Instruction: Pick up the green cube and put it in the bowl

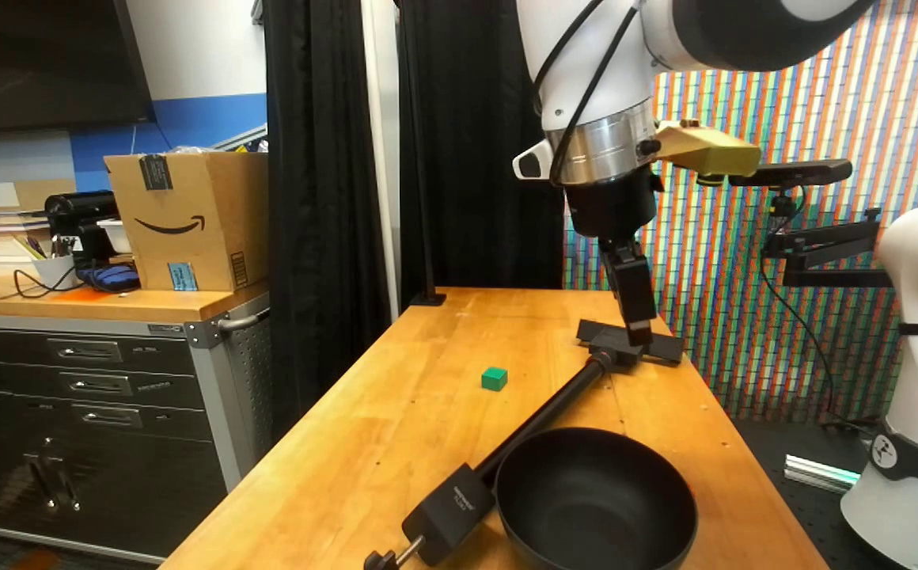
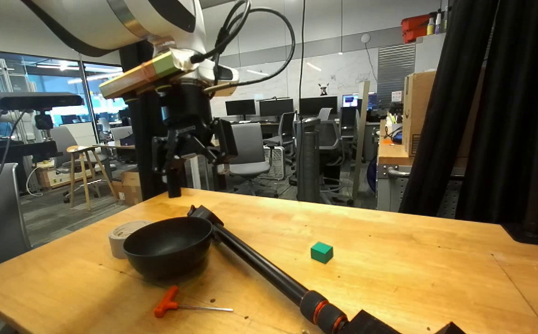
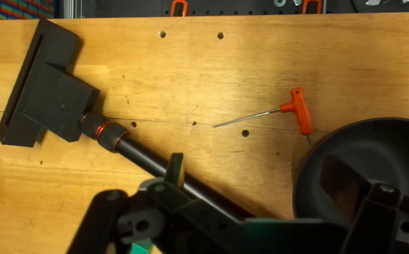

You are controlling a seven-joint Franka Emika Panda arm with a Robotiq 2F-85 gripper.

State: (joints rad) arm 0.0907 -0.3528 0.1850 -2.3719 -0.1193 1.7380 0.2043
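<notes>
"Location of the small, bright green cube (image 1: 495, 379)?"

"In an exterior view, it rests on the light wooden tabletop (image 1: 427, 396). The long black pole (image 1: 546, 417) lies between the cube and the round, matte black bowl (image 1: 595, 507). Cube and bowl stand well apart."

"Condition of the black two-finger gripper (image 2: 200, 174)?"

"Released. In an exterior view, it hangs above the tabletop with its fingers (image 2: 225, 141) apart. Note: the grey roll of tape (image 2: 118, 242) sits just beside the bowl; whether they touch cannot be determined. The orange T-handled tool (image 2: 169, 303) with a metal shaft lies near the bowl."

"Reading from the wrist view?"

"The fingers stand spread: pole and wood show between them. One finger overlaps the bowl. The flat black T-shaped head (image 3: 49, 95) forms the pole's end at upper left. The cube appears only in part at the bottom edge, partly covered by the gripper, on the side of the pole opposite the bowl."
</notes>
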